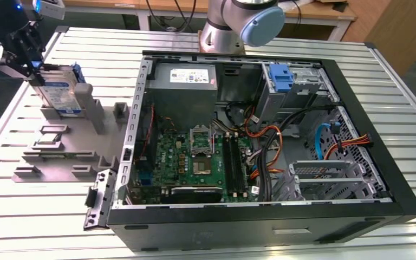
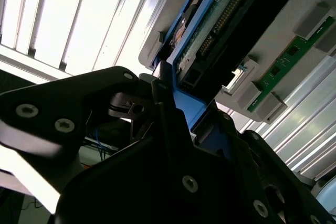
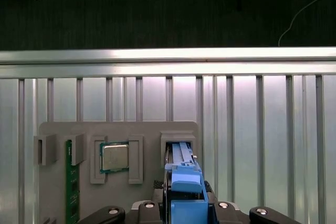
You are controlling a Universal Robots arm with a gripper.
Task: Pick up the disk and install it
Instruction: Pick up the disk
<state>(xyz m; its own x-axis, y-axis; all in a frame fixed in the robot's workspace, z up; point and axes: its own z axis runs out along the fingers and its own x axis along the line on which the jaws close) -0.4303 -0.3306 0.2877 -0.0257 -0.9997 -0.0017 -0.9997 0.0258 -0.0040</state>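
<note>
The disk (image 1: 58, 89) stands on edge at the back of the grey holder (image 1: 63, 157), at the exterior view's left. It is silver with a white-and-blue label and a blue carrier. My gripper (image 1: 33, 69) is at its upper end, shut on the carrier. In the first wrist view the blue carrier edge (image 3: 184, 179) runs from between my fingers (image 3: 184, 205) down to the holder's slot (image 3: 178, 139). The second wrist view shows the disk's green circuit board (image 2: 218, 22) and the carrier (image 2: 186, 106) clamped by my black fingers (image 2: 168, 129). The disk still rests in the slot.
The open computer case (image 1: 381, 179) lies at the exterior view's right, with a drive bay and blue bracket (image 1: 283, 81), a power supply (image 1: 182, 78), motherboard (image 1: 193, 157) and loose cables. The holder also carries a processor (image 3: 114, 157) and a memory stick (image 3: 68, 182).
</note>
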